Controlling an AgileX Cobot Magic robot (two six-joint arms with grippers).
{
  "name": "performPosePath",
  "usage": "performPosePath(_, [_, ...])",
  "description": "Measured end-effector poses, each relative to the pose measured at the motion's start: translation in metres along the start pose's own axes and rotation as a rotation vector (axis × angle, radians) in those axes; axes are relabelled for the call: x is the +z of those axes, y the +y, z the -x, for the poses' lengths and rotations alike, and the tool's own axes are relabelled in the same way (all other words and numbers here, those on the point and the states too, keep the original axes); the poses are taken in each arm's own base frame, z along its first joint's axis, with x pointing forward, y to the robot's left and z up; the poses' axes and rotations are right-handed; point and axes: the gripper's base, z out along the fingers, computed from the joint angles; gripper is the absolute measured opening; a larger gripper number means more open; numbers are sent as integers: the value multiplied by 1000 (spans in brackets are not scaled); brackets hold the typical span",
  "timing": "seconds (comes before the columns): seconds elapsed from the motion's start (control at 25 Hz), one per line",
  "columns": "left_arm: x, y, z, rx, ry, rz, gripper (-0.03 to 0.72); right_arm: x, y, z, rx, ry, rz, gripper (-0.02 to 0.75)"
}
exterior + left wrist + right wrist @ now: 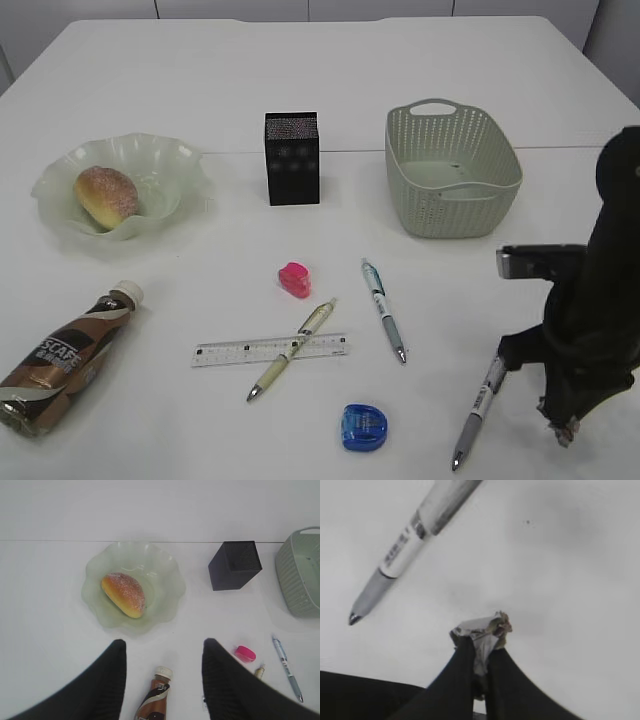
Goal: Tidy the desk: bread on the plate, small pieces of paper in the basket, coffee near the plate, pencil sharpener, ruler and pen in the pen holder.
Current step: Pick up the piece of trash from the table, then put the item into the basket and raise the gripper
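Small piece of paper (482,632) pinched in closed right jaws (481,652), low over the desk (200,80) beside a grey pen (478,410).
Left jaws (165,655) parted, empty, above coffee (155,700); bread (106,195) on plate (170,155).

This looks like a robotics lab staged as an office desk. A large plain white surface (320,80) stands before bare pale wall panels, with no room furnishings visible. Laid out apart on it are stationery and snack props: a black mesh pen holder (292,158), a clear ruler (270,350), pens, a green basket (452,168), and a bun on a glass plate (150,160). A black robot arm (600,300) stands at the right.
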Motion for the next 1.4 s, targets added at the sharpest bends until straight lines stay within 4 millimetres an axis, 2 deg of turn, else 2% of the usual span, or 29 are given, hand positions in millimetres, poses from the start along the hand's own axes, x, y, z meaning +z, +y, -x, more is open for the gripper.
performPosePath(0.16, [0, 0, 0, 1, 0, 2, 363, -43, 7, 4, -22, -69, 18, 6])
performPosePath(0.28, [0, 0, 0, 1, 0, 2, 363, -82, 13, 14, -43, -188, 28, 6])
performPosePath(0.52, [0, 0, 0, 1, 0, 2, 363, -157, 24, 45, -81, -506, 32, 6])
performPosePath(0.68, [0, 0, 0, 1, 0, 2, 363, -198, 25, 62, -111, -775, -16, 6])
performPosePath(0.76, [0, 0, 0, 1, 0, 2, 363, -209, 24, 73, -125, -862, -48, 6])
performPosePath(0.88, [0, 0, 0, 1, 0, 2, 363, -207, 23, 98, -143, -901, -93, 6])
performPosePath(1.08, [0, 0, 0, 1, 0, 2, 363, -170, 17, 148, -170, -838, -168, 10])
performPosePath(1.2, [0, 0, 0, 1, -1, 4, 362, -152, 16, 170, -174, -825, -176, 55])
performPosePath(1.24, [0, 0, 0, 2, -1, 5, 362, -148, 16, 176, -176, -828, -177, 98])
performPosePath(1.32, [0, 1, 0, 4, -2, 13, 362, -142, 15, 185, -177, -831, -176, 232])
performPosePath(1.4, [0, 2, 0, 8, -4, 24, 362, -135, 15, 192, -165, -835, -173, 422])
